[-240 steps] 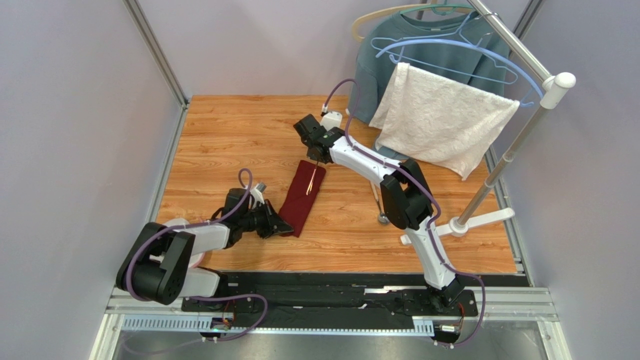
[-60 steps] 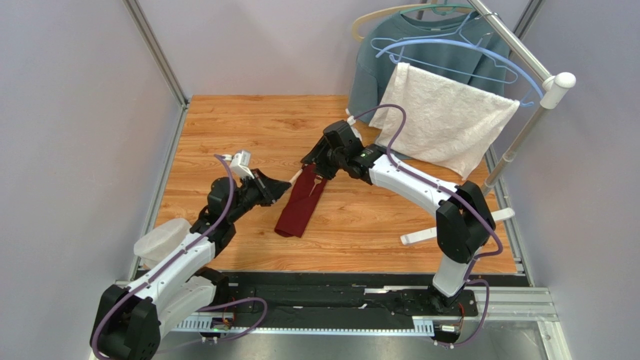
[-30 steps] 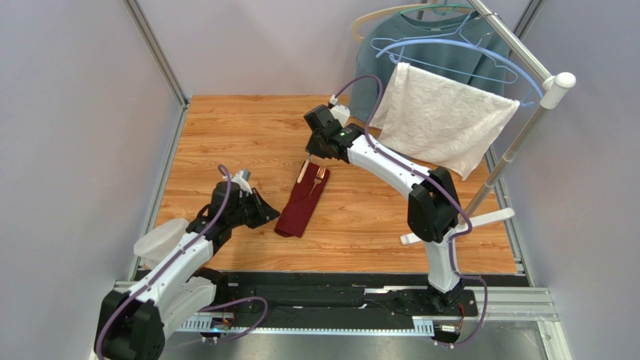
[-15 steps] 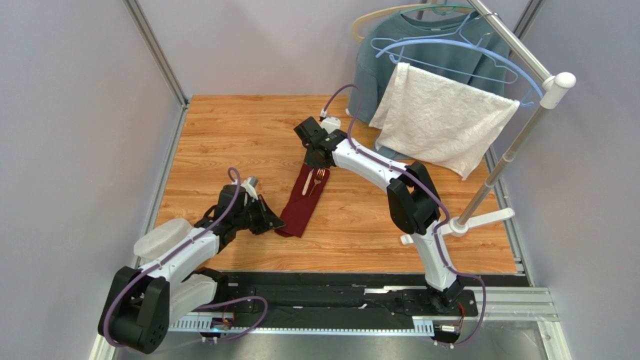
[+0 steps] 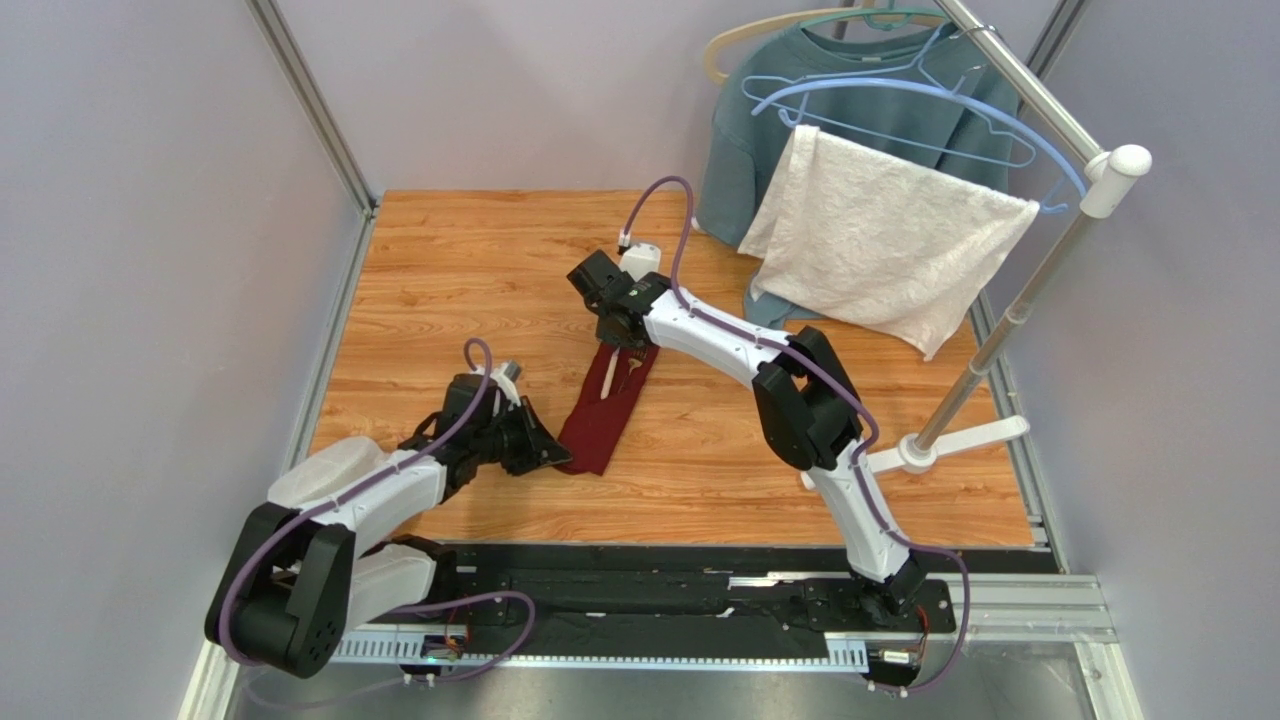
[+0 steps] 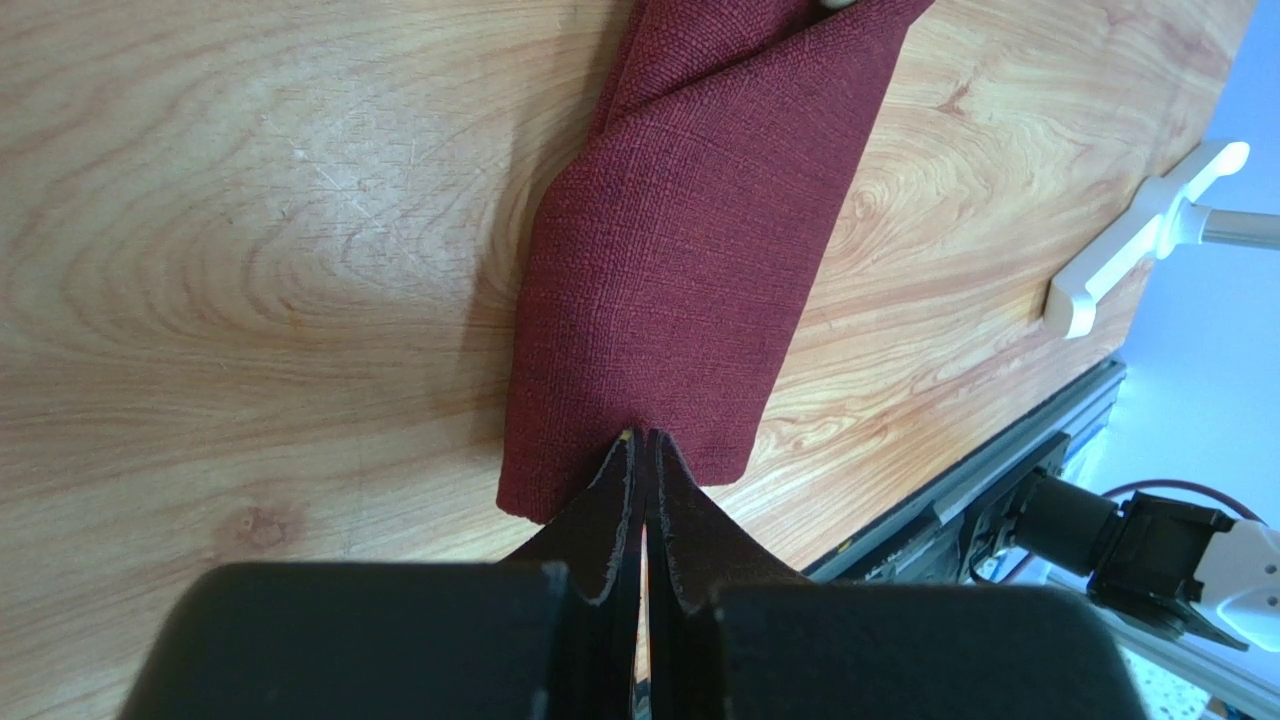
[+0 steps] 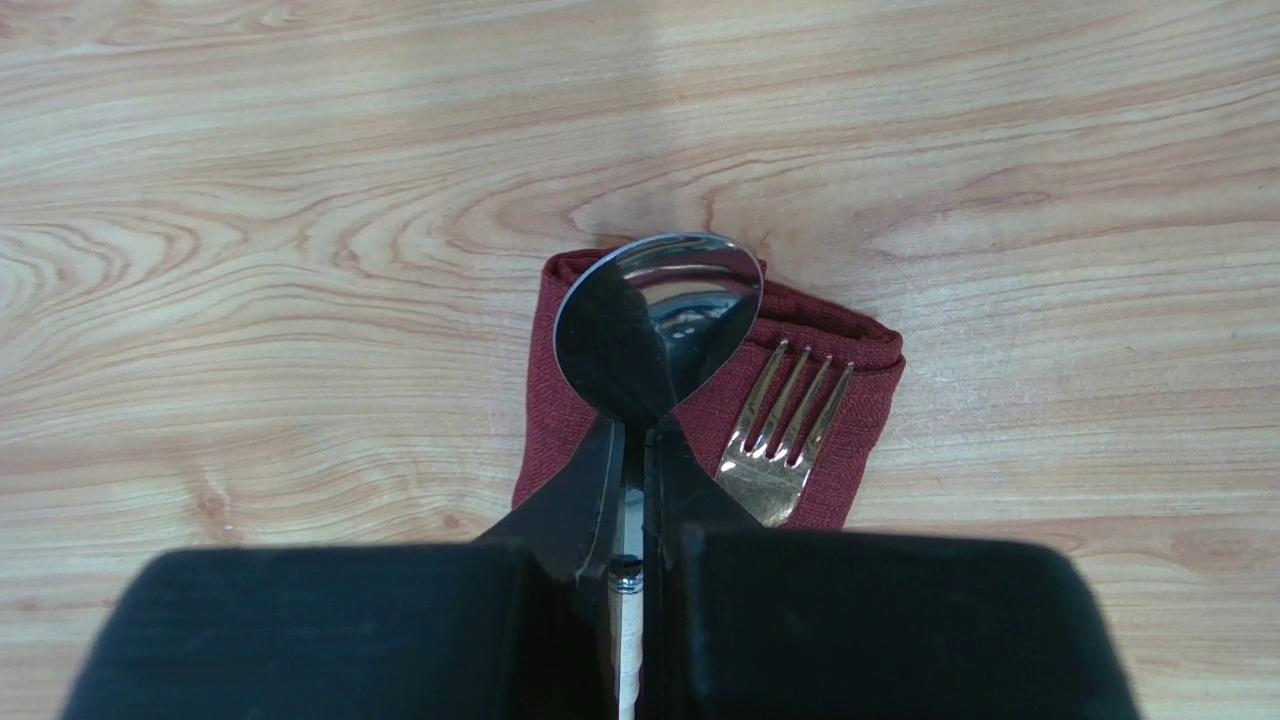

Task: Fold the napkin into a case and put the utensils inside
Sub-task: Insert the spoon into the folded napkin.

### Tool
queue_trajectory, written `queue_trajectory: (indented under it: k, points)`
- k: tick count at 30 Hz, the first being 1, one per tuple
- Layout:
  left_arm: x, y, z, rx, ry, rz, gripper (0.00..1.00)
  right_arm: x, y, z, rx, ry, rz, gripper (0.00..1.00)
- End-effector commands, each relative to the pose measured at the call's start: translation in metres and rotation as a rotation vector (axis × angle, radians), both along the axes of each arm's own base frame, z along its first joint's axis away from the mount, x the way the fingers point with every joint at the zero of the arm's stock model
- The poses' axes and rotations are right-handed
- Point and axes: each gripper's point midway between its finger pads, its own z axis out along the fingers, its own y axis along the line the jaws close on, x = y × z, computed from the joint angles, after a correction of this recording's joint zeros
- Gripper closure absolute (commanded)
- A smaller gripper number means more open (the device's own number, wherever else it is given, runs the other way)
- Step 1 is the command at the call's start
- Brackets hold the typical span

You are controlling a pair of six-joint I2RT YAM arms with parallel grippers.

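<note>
The right end effector (image 7: 633, 435) grips the neck of the spoon (image 7: 661, 308).

The case (image 5: 604, 417) lies lengthwise near the middle of the table (image 5: 451, 285), its far end leaning slightly right. At that far end, the heads of the spoon (image 7: 661, 308) and fork (image 7: 781, 428) rest side by side over the cloth, spoon on the left. The right gripper (image 5: 624, 338) sits over this end, the spoon's neck between its fingers. The left gripper (image 5: 553, 450) touches the case's near end from the left. At the far right stands a rack (image 5: 1037, 278) with a towel (image 5: 887, 240) draped over it and a sweatshirt (image 5: 736, 135) hanging behind.
</note>
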Motion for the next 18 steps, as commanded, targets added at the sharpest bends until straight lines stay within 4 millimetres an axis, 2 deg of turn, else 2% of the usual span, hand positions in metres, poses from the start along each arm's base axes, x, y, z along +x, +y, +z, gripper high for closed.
queue_trajectory:
  k: [1, 6, 11, 18]
  points:
    - [0.004, -0.002, 0.0, -0.009, -0.037, -0.018, 0.99, 0.011, 0.006, 0.013, 0.001, -0.068, -0.012, 1.0]
    - [0.003, -0.001, -0.005, -0.003, -0.024, -0.016, 1.0, -0.004, 0.013, 0.009, 0.033, -0.022, -0.016, 1.0]
    - [0.003, -0.001, -0.01, 0.002, -0.015, -0.016, 1.0, -0.028, 0.023, -0.001, 0.067, 0.048, -0.012, 1.0]
    - [0.002, -0.002, -0.017, 0.0, -0.003, -0.017, 1.0, -0.055, 0.017, -0.004, 0.068, 0.118, -0.064, 1.0]
